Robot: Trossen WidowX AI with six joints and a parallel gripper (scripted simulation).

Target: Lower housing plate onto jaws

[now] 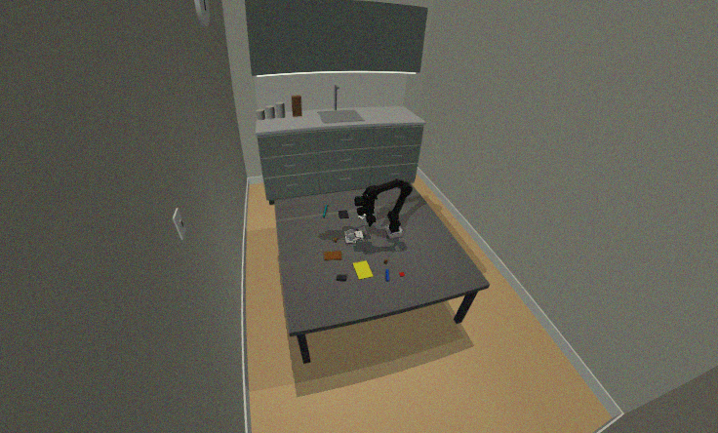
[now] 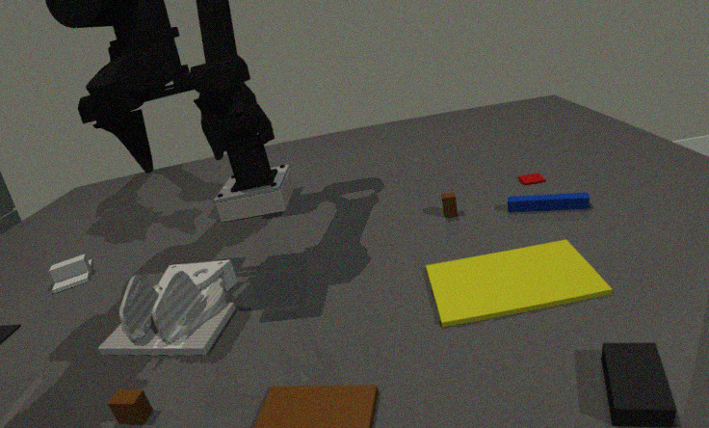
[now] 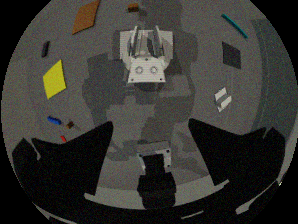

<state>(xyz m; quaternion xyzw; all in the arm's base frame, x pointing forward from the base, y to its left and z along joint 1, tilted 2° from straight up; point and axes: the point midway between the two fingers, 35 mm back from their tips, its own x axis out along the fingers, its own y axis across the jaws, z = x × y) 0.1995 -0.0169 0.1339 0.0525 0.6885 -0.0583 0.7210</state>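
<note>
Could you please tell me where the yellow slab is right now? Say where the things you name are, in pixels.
In the exterior view, the yellow slab (image 1: 362,269) (image 2: 517,281) (image 3: 54,79) lies right of centre, between the blue bar (image 1: 386,275) (image 2: 548,202) (image 3: 54,120) and the black block (image 1: 341,278) (image 2: 638,380) (image 3: 45,49).

Arm (image 1: 399,207) (image 2: 216,42): matte black, chunky rounded joints. Fingers (image 2: 137,146): black, tapering to points. Base (image 2: 253,204): pale, boxy, dark screws on top.

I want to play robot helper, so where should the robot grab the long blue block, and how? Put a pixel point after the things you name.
I'd grip the blue block (image 1: 386,275) (image 2: 548,202) (image 3: 54,120) around its middle, coming straight down from above. It lies flat, long and narrow, so the open gripper's (image 3: 151,121) fingers could probably close across its two long sides. Nothing is touching those sides.
</note>
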